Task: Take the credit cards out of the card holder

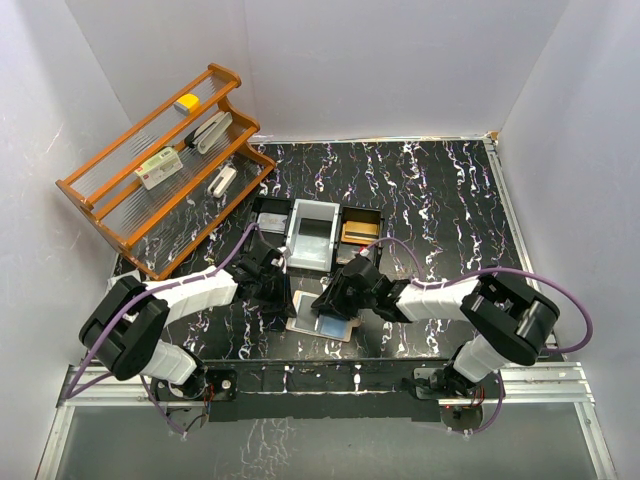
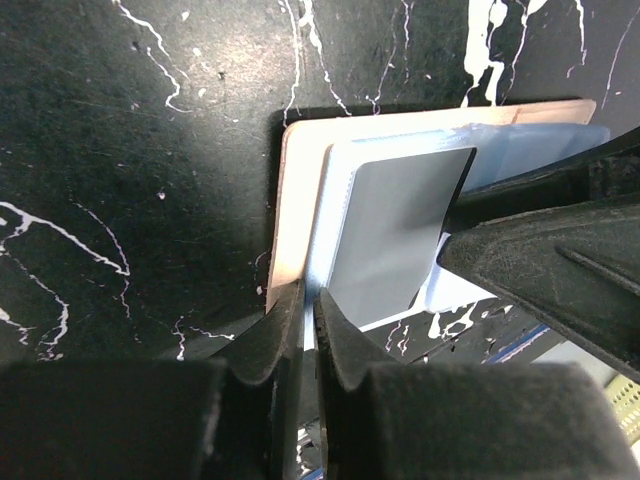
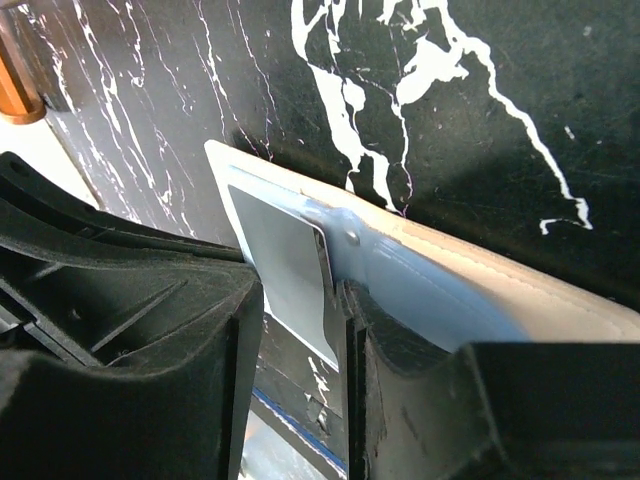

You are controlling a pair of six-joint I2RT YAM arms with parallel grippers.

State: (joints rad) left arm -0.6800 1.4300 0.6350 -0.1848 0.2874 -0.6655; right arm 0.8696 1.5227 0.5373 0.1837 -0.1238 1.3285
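Wallet [image 1: 308, 318] open flat, inner side up, on black marbled table [image 1: 450, 200] near its front edge, directly between left gripper [image 1: 283, 290] and right gripper [image 1: 335, 303]. 3-compartment tray [image 1: 298, 232] just behind; orange-brown cards [image 1: 358, 232] lying in its right compartment. Left gripper: fingers [image 2: 265, 345] pressed nearly together, pinching wallet's edge on that arm's side, seemingly the pale-blue inner layer just beside the tan cover. 1 grey card [image 2: 400, 230] on wallet's blue inner face, long axis apparently running front to back, 1 side edge touching a right finger. Right gripper: fingers [image 3: 150, 330] part-spread, 1 on either side of grey card, card face filling the gap between; cannot tell whether clamped or merely straddled. Cannot tell either whether card's far end seated in a slot. Judged: right arm nearer to card and already around it; left arm placed as anchor on opposite side. Coming move probably a pull by right gripper away from any slot, wallet pinned meanwhile by left pinch. Risk: wallet dragged along, given a tight slot or a slipping pinch.
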